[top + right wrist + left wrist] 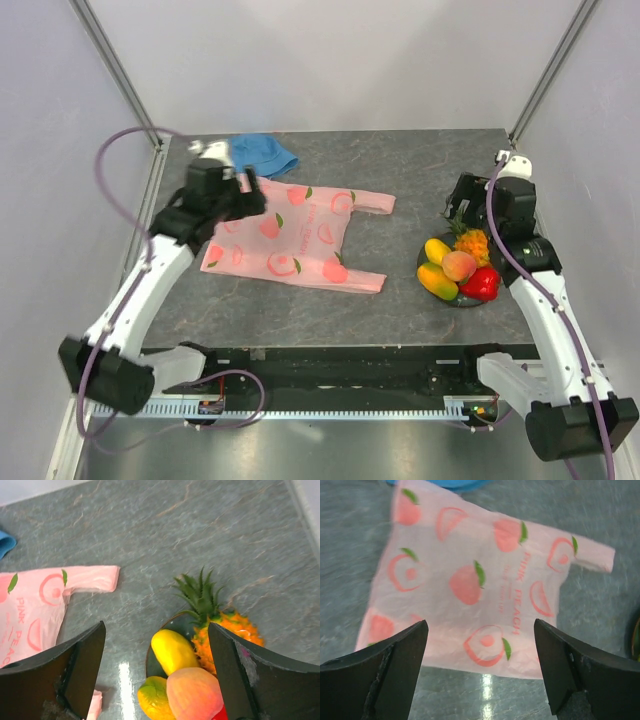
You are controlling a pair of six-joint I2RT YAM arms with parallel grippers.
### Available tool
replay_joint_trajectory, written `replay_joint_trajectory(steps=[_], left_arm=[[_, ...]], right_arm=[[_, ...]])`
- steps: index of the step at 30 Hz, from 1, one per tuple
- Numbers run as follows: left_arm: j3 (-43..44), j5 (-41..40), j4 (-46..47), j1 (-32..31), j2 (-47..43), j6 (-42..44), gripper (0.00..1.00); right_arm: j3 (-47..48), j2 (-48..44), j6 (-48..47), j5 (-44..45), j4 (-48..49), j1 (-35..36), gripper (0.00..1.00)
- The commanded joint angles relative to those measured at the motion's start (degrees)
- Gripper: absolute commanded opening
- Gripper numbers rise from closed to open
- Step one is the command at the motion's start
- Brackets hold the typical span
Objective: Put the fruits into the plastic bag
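From above, a thin pink bag [290, 238] lies flat on the stone-grey table [400, 170]; glossy fruits [458, 266] heap right of it.
Left wrist: left gripper [480, 625] gapes wide over the bag's "PINK PEACH" print.
Right wrist: right gripper [156, 625], wide, over the fruits.

Flat plastic bag [295, 235], fruits [458, 266] on plate [463, 302]

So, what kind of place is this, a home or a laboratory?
Probably a robot laboratory cell: the left arm and right arm are bolted at the table edge, bare white walls with metal posts enclose it, and toy fruits sit near a plastic bag.
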Motion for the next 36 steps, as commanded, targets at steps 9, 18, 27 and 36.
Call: replay_joint_trajectory(steps=[9, 18, 27, 36], left_arm=[[15.5, -5.3, 7.7, -26.0, 31.6, 10.9, 0.81], [23.9, -1.4, 6.3, -26.5, 45.2, 13.0, 0.66], [27.0, -1.3, 4.2, -26.4, 52.9, 10.3, 0.56], [31.5, -3.3, -0.6, -26.5, 58.6, 8.3, 0.52]], right_arm=[[-0.1, 1.2, 2.9, -2.6, 1.0, 0.6, 0.89], [-0.5, 1.9, 5.2, -1.8, 0.7, 1.2, 0.87], [-1.7, 0.7, 5.5, -3.3, -0.4, 1.8, 0.86], [-1.0, 2.8, 3.3, -8.9, -1.0, 1.8, 0.87]])
